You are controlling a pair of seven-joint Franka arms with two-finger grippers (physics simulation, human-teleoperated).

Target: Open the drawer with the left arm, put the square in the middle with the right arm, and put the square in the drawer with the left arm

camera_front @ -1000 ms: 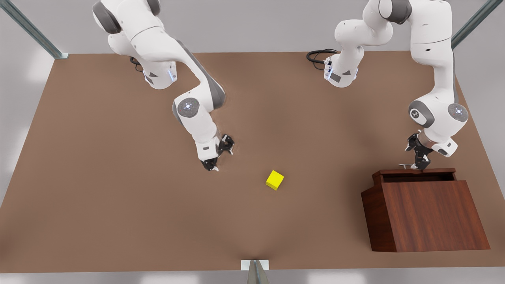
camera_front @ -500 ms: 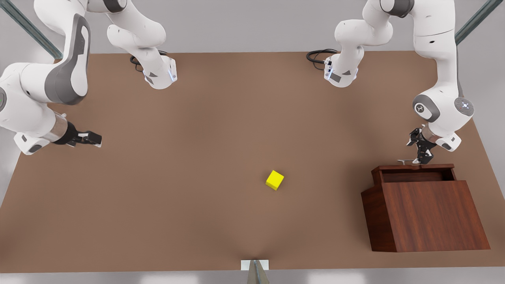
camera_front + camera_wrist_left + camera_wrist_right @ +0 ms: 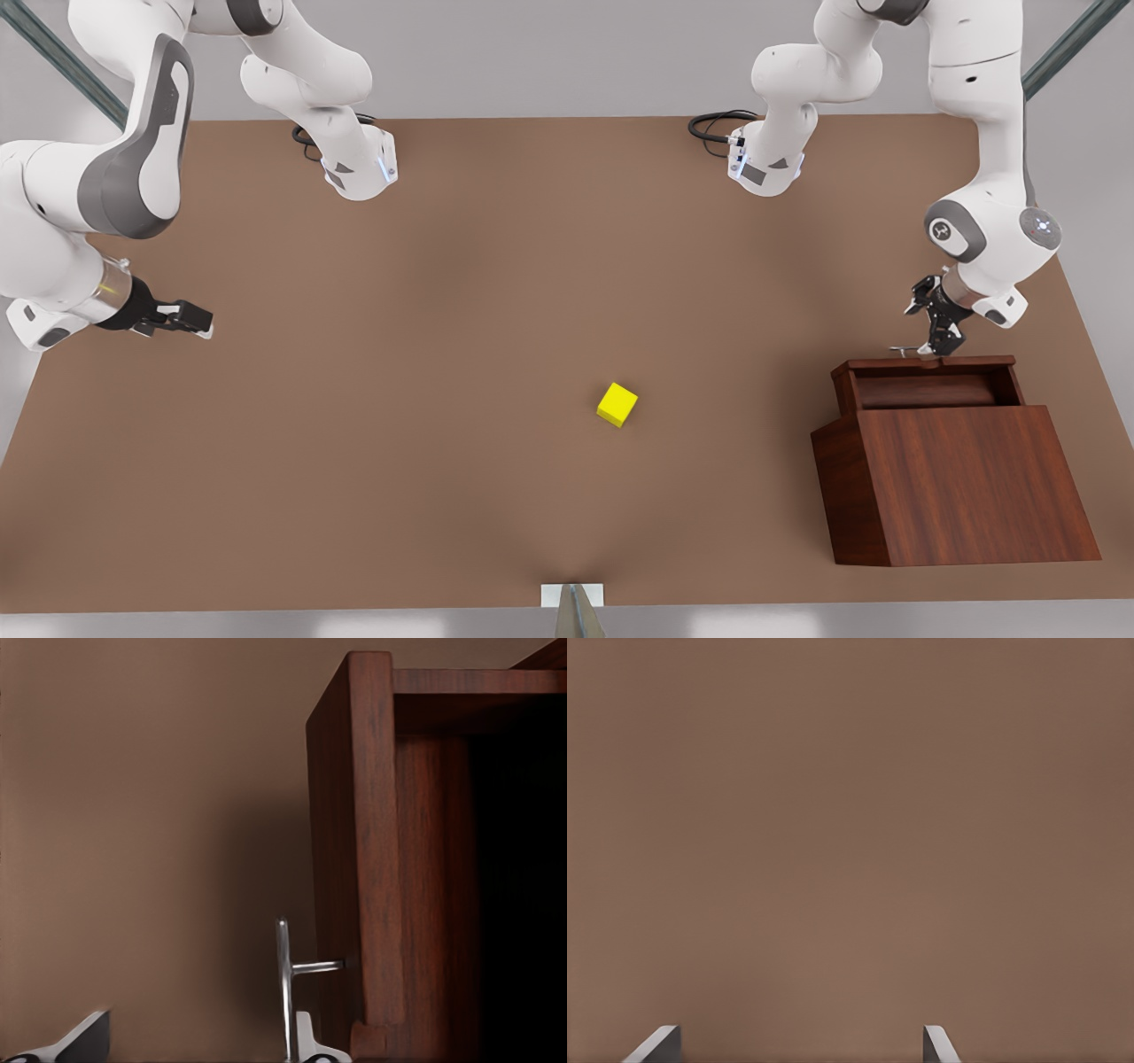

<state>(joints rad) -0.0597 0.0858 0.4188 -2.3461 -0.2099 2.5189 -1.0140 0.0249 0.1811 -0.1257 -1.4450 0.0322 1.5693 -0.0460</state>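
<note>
Left gripper (image 3: pixel 930 347): black two-finger gripper at the outer edge of the drawer front, at about 3 o'clock in the front view. In the left wrist view the fingers (image 3: pixel 306 1041) stand wide apart; one tip sits just beside the handle bar, the other well off over bare table. Not clamped on anything.

Handle: thin silver bar handle (image 3: pixel 283 988) standing off the drawer front on a short post; seen in the front view as a small silver sliver (image 3: pixel 904 351) beside the gripper.

Drawer: shallow dark reddish-brown wood-grain drawer (image 3: pixel 926 377), pulled partly out of the cabinet's upper end. Its inside is open to view and holds nothing that can be made out; the left wrist view shows only dark shadow inside.

Cabinet: large slanted reddish-brown wooden cabinet (image 3: pixel 966 483), at about 4 o'clock on the table.

Right gripper (image 3: pixel 197 322): black two-finger gripper at about 9 o'clock, near the table's edge, pointing toward the centre. In the right wrist view the fingers (image 3: pixel 656 1043) are spread apart over bare tabletop, holding nothing. This arm waits.

Square: small bright yellow cube (image 3: pixel 617 404) resting on the table near the centre, slightly toward 5 o'clock, well apart from both grippers and from the cabinet.

Table: plain matte brown tabletop (image 3: pixel 399 461).
</note>
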